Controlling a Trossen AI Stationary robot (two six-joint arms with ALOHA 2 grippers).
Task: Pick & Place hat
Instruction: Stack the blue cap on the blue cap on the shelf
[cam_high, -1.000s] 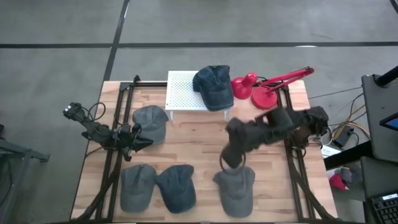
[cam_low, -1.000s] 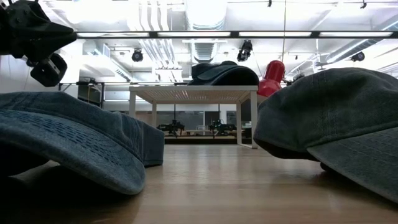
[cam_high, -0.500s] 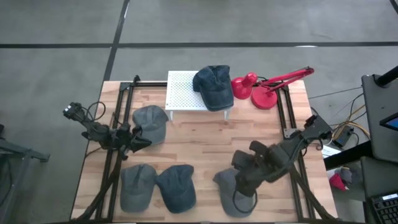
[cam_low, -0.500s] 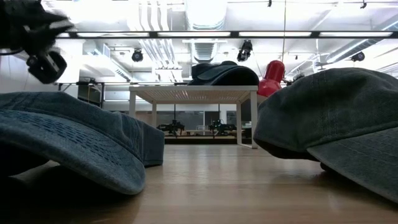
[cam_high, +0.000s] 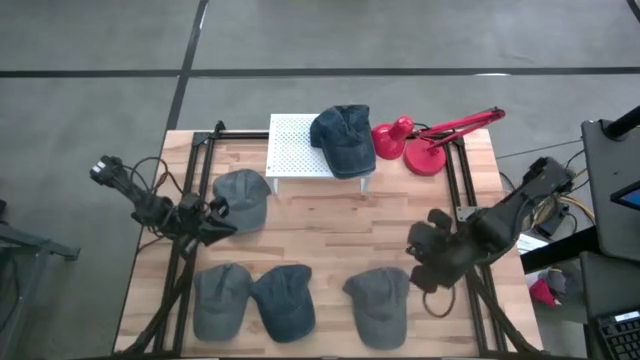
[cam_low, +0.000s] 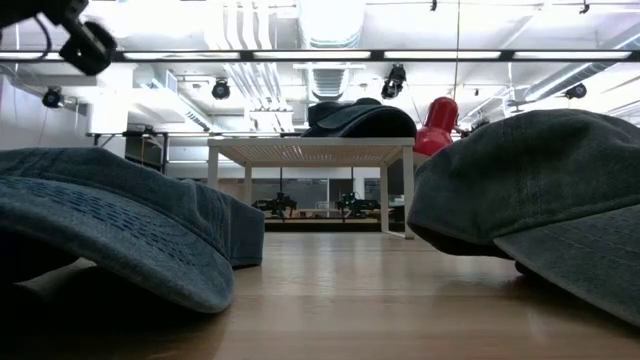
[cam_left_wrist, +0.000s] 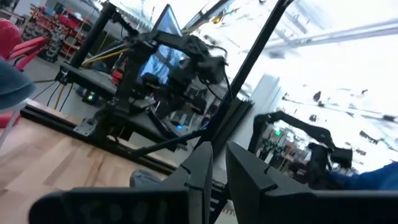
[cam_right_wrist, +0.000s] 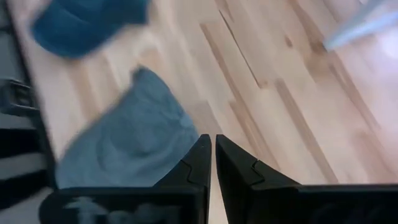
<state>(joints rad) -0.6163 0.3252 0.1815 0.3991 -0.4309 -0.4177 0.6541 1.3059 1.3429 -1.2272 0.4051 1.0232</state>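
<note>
High view: right gripper (cam_high: 432, 262) beside front-right hat (cam_high: 379, 303), fingers pinched together, empty; left gripper (cam_high: 212, 222) moving, slightly open.

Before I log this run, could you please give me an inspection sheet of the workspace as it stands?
Surface: wooden table, bare at the centre.
Job's things: five caps; one dark cap on the white perforated stand, one grey cap by the left arm, three caps along the near edge.
Clutter: red desk lamp at the far right corner.
Grippers: left gripper slightly open, empty, beside the grey cap; right gripper shut, empty, right of the near right cap.
Cables: loops at both arms, and off the table's right side.
Surroundings: grey floor; equipment at the right edge.
</note>
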